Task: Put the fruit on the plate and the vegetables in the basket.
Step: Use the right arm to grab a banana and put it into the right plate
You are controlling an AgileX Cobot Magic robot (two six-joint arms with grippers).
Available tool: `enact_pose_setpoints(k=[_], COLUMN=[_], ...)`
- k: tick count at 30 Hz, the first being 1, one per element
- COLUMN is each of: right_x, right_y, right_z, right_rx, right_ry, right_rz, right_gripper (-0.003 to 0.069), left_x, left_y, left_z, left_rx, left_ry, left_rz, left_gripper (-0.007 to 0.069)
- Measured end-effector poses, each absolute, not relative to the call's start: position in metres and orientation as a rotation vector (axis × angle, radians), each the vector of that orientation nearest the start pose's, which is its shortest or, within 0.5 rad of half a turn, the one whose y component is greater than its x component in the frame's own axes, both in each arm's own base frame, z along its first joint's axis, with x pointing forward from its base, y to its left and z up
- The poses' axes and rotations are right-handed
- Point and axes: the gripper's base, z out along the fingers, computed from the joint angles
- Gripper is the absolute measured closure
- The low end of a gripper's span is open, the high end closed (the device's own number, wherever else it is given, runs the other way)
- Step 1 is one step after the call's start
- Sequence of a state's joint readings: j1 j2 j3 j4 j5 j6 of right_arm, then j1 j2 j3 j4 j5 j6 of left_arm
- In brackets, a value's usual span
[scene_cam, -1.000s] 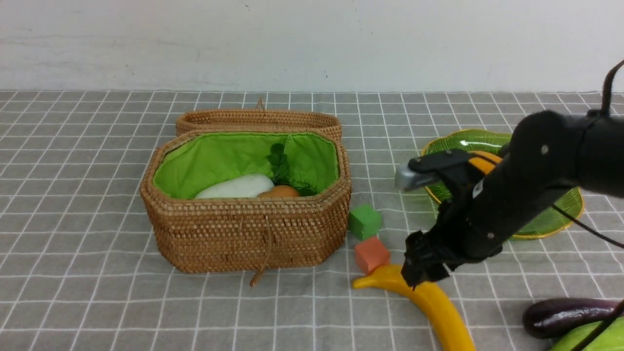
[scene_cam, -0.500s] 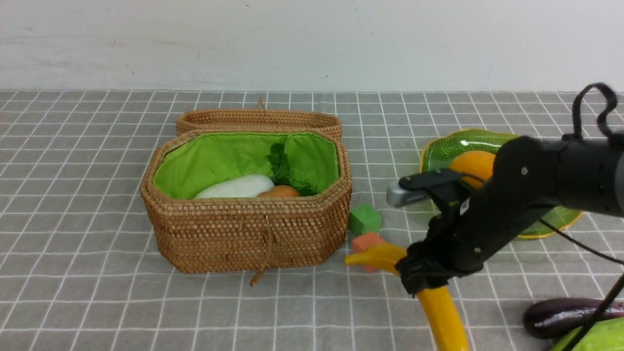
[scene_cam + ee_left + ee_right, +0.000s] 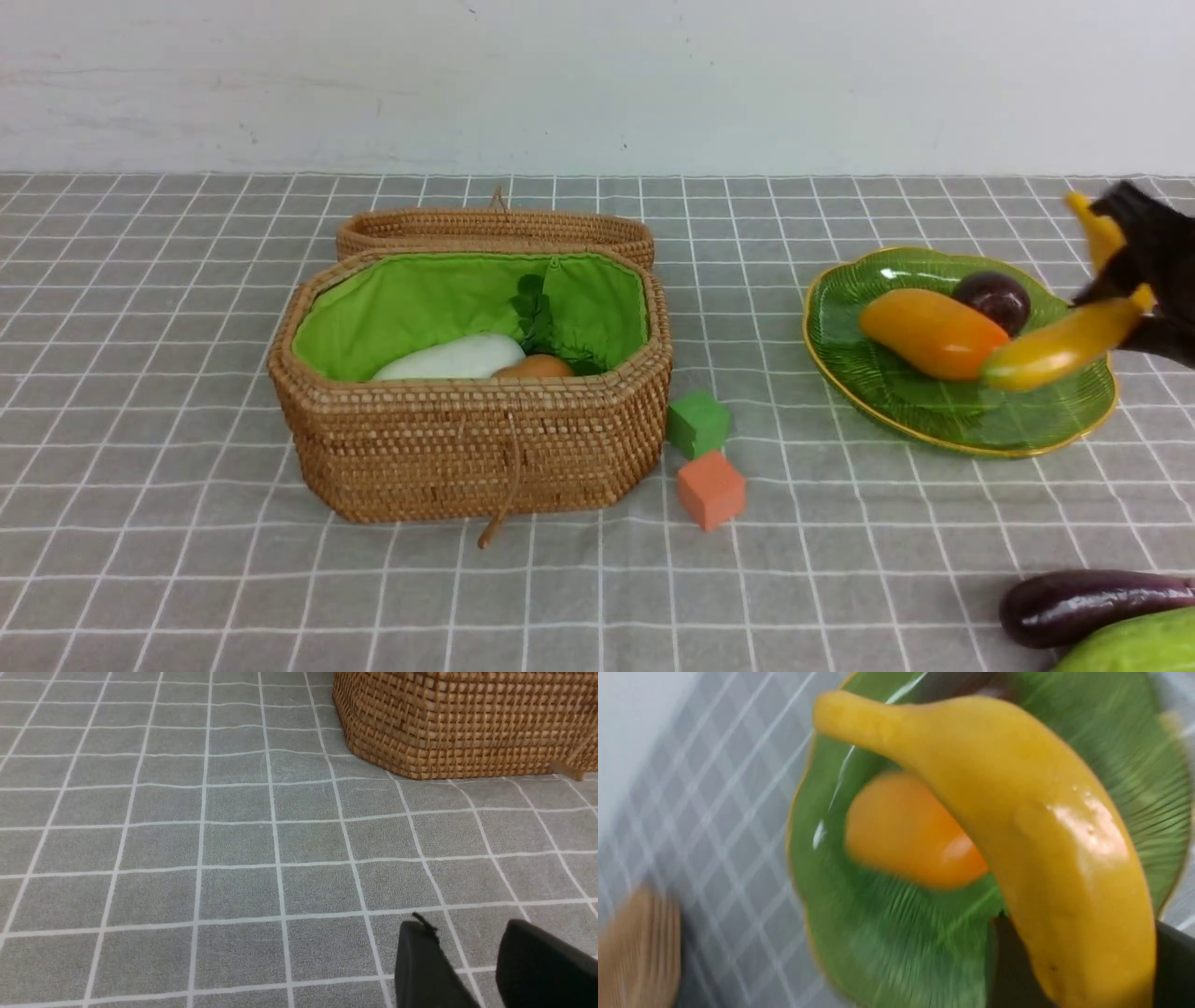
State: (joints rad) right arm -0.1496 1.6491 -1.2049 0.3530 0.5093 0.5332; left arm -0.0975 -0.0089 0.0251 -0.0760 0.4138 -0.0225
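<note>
My right gripper (image 3: 1134,280) is shut on the yellow banana (image 3: 1060,343) and holds it in the air over the right side of the green glass plate (image 3: 896,411). The orange mango (image 3: 929,331) and the small dark round fruit (image 3: 994,299) lie on the plate. In the right wrist view the banana (image 3: 1041,826) sits between the two fingers, above the plate (image 3: 887,942) and the mango (image 3: 906,835). The wicker basket (image 3: 467,448) holds the white radish (image 3: 457,357) and the potato (image 3: 534,368). The eggplant (image 3: 1088,605) and cucumber (image 3: 1134,646) lie at the front right. My left gripper (image 3: 472,952) is open and empty over the cloth.
A green foam cube (image 3: 697,423) and an orange foam cube (image 3: 711,488) sit between the basket and the plate. The basket's lid (image 3: 495,229) lies open behind it. In the left wrist view the basket's wall (image 3: 467,723) stands ahead of the left gripper.
My right gripper closed on the banana at the front, lifted it off the cloth and carried it back and to the right over the plate. The orange cube shows again.
</note>
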Motion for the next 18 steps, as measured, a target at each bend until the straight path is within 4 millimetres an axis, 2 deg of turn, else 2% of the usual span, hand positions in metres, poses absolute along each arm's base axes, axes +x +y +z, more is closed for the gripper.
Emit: enact_pose_setpoints(k=[1,8,11,12,18], right_x=[0.366,0.384,0.389,0.391,0.393], right_y=[-0.047,-0.051,-0.052,-0.051,-0.049], right_z=[0.257,0.214,0.203,0.2,0.203], right_rx=[1.183,1.288,1.272,1.225,1.016], right_ry=[2.173,2.179,2.187,2.205,2.261], right_rz=[0.517,0.517,0.517,0.511,0.489], right_gripper=[0.0339,0.0333,0.028,0.0233,0.0088], left_x=[0.051,0.051,0.051,0.051,0.051], left_y=[-0.008,-0.008,-0.008,-0.008,-0.008], left_z=[0.168,0.168,0.168,0.168,0.168], left_rx=[0.026,0.026,0.026,0.026,0.026], left_ry=[1.915,1.915,1.915,1.915,1.915], left_rz=[-0.157,-0.157,-0.157,-0.157,-0.157], left_gripper=[0.0387,0.0387,0.0387,0.0387,0.0387])
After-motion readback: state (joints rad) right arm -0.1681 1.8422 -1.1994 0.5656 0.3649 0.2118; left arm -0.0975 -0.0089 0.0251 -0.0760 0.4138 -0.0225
